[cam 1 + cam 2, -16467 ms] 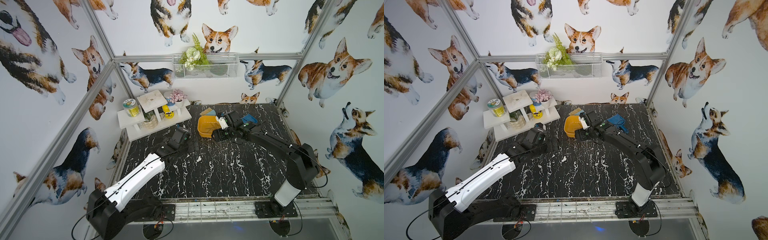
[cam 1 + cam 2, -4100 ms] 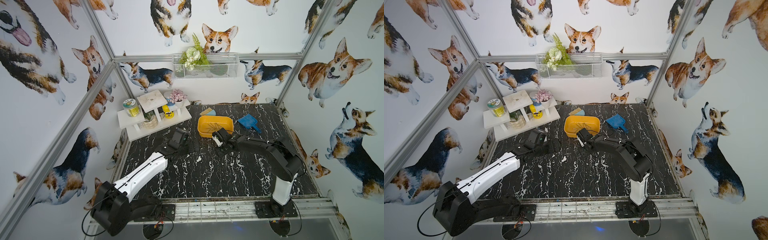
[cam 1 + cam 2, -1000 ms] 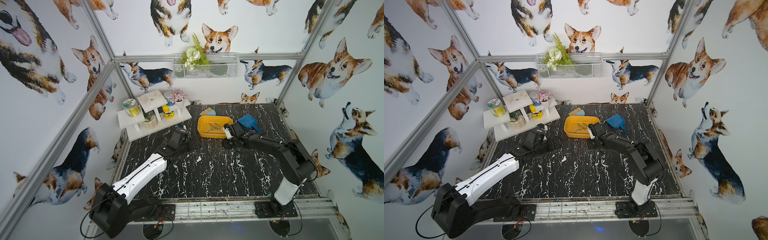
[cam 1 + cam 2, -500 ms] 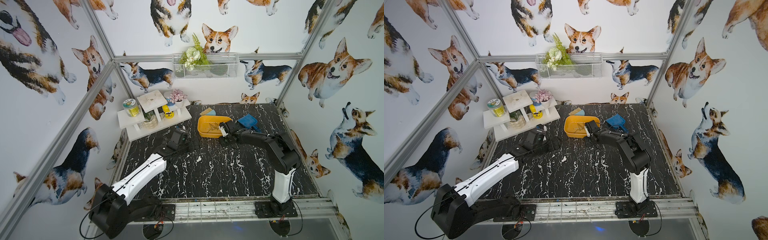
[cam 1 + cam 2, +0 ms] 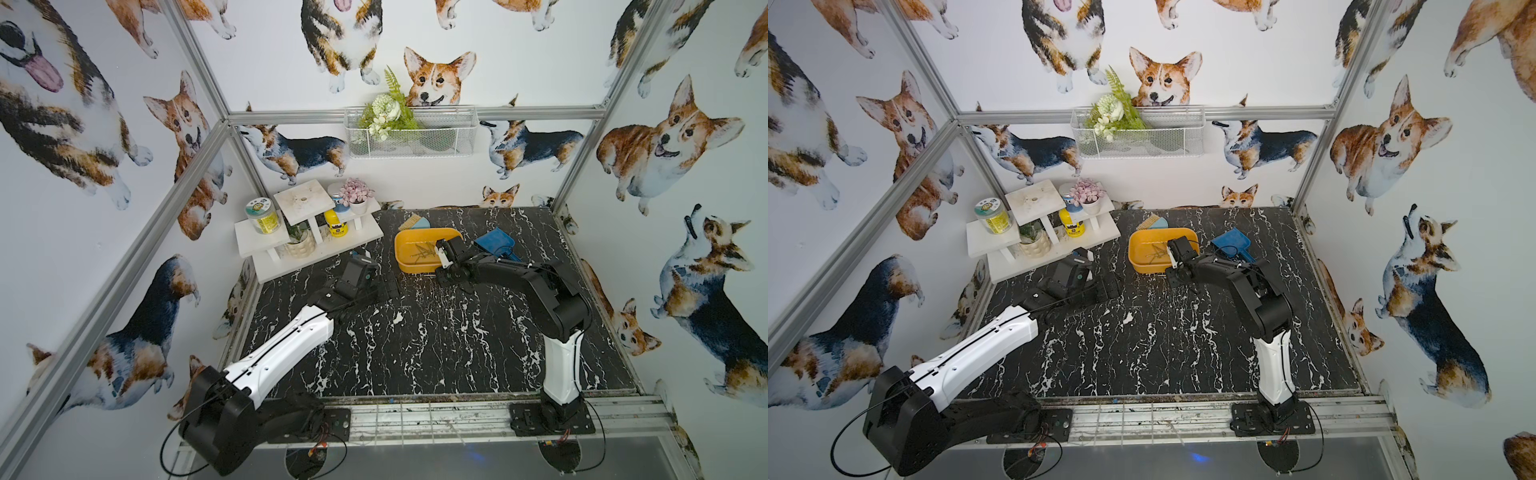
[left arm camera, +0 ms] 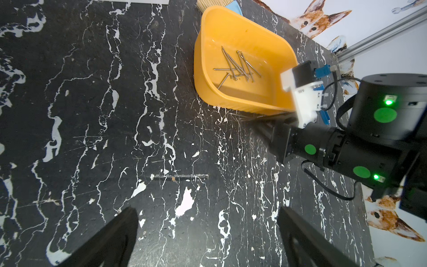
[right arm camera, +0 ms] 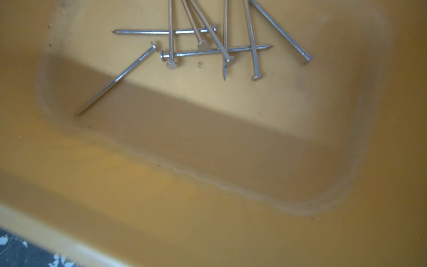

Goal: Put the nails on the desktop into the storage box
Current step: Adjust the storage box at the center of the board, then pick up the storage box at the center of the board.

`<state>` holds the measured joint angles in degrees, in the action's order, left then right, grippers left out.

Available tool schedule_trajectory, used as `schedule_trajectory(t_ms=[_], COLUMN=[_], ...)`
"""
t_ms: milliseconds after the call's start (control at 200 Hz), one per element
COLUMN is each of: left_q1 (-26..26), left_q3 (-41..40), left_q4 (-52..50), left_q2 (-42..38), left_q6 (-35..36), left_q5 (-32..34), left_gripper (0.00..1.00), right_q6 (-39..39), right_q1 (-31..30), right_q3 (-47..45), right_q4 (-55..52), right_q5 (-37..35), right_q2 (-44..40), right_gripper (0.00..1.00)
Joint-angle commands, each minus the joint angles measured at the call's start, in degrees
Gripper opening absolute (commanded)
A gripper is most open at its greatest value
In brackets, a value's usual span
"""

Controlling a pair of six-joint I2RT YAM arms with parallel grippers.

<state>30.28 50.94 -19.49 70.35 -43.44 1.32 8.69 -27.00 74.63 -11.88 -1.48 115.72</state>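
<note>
Left gripper (image 6: 206,211) hangs over the black marble desktop (image 6: 92,115), fingers spread wide apart. Grey nails (image 6: 238,67) lie inside the yellow-orange storage box (image 6: 201,76) (a loose, crisscrossed heap). Right gripper (image 6: 256,120) sits low at the box's outer wall; I cannot tell whether its fingers are apart or together.

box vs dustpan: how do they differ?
Box is yellow-orange, dustpan blue. Box holds nails; none visible in the dustpan. Box is a walled tub, dustpan a scoop with a handle. Both sit on the desktop, near the back wall.
</note>
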Motion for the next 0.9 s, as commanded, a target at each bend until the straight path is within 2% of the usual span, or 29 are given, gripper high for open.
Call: schedule_trajectory(t_ms=[0, 190, 300, 425, 601, 896], left_q1=[-0.1, -0.7, -0.9, -1.2, -2.9, -4.3], left_q3=[1.3, 8.9, 16.1, 25.7, 38.4, 60.2], left_q4=[-0.9, -4.4, -8.1, -13.3, -19.0, -27.7], left_q2=[0.5, 6.7, 14.3, 26.0, 37.9, 55.4], left_q6=[0.7, 2.1, 3.3, 5.9, 8.9, 12.8], left_q5=[1.0, 1.9, 2.3, 3.2, 7.5, 8.3], left_gripper=[1.0, 1.0, 1.0, 0.87, 0.76, 0.66], right_q6=[1.0, 2.4, 3.4, 4.3, 4.7, 5.9], right_q1=[-0.3, -0.8, -1.1, -1.2, -1.1, -1.1], right_q3=[-0.6, -6.2, -8.8, -10.6, -13.5, -18.5], right_q4=[-1.3, 0.9, 1.0, 0.0, -2.1, -5.0], right_q5=[1.8, 2.3, 2.4, 2.6, 1.8, 0.8], right_q2=[-0.7, -8.6, -13.7, -19.1, -27.4, -39.1], right_gripper=[0.3, 0.4, 0.46, 0.49, 0.5, 0.52])
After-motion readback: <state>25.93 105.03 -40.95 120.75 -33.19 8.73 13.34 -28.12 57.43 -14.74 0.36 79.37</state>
